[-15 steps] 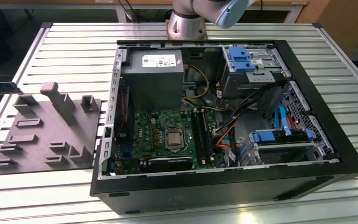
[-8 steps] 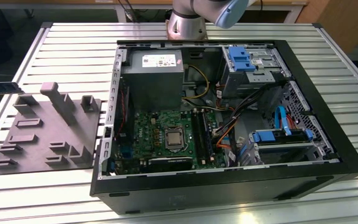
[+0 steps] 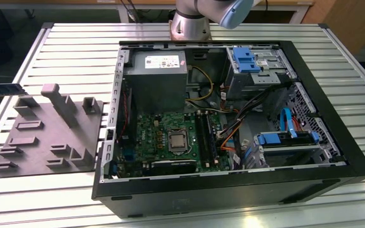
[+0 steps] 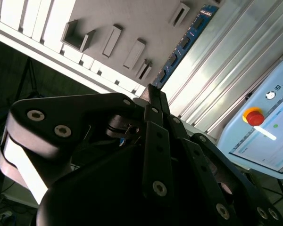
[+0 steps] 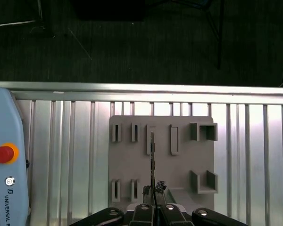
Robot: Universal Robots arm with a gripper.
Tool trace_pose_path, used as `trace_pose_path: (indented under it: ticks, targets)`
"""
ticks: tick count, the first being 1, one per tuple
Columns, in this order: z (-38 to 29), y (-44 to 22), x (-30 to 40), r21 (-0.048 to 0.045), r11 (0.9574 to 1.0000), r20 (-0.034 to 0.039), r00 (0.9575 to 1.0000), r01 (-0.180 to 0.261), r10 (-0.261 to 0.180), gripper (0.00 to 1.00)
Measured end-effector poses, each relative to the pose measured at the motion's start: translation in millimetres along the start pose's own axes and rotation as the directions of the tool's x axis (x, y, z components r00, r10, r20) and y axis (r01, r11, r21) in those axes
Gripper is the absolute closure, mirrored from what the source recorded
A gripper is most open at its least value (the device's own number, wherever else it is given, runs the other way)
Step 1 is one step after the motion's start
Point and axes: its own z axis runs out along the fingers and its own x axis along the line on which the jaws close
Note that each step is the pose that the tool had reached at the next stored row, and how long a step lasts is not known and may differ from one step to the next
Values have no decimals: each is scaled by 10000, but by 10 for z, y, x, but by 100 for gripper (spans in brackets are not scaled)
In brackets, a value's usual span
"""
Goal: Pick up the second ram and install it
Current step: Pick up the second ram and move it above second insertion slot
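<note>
Starting at the exterior view's left edge, the second ram (image 3: pixel 2 89) is hanging as a dark flat strip, lying level by the far left corner of the grey holder tray (image 3: pixel 43 142). In the first wrist view the gripper (image 5: pixel 153 195) is pinching that stick between narrowed fingers. The ram is showing edge-on as a thin line running straight out from the fingertips, with the tray's slots beneath it. So I'm reading the pick-up as done and the carry as the step in hand, though I cannot tell whether the stick is fully clear of the tray.

Moving right, the open computer case (image 3: pixel 233 190) is lying on the slatted table (image 3: pixel 74 47), well apart from the ram. Inside it, the motherboard (image 3: pixel 154 137) is sitting low in the middle. The long black memory slots (image 3: pixel 205 135) are running near-to-far just right of the processor socket (image 3: pixel 177 141).

As I judge it, the install is calling for a long traverse to the right. The stick needs turning to line up with those slots, contact edge down, followed by a square, even press. Any tilt is risking a jam, and the cables (image 3: pixel 230 137) are crowding just right of the slots.
</note>
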Motion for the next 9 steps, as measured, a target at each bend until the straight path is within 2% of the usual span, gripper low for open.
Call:
trace_pose_path:
  ticks: [9]
  targets:
    - [-4,-70,0,-1,10000,0,10000,0,0,88]
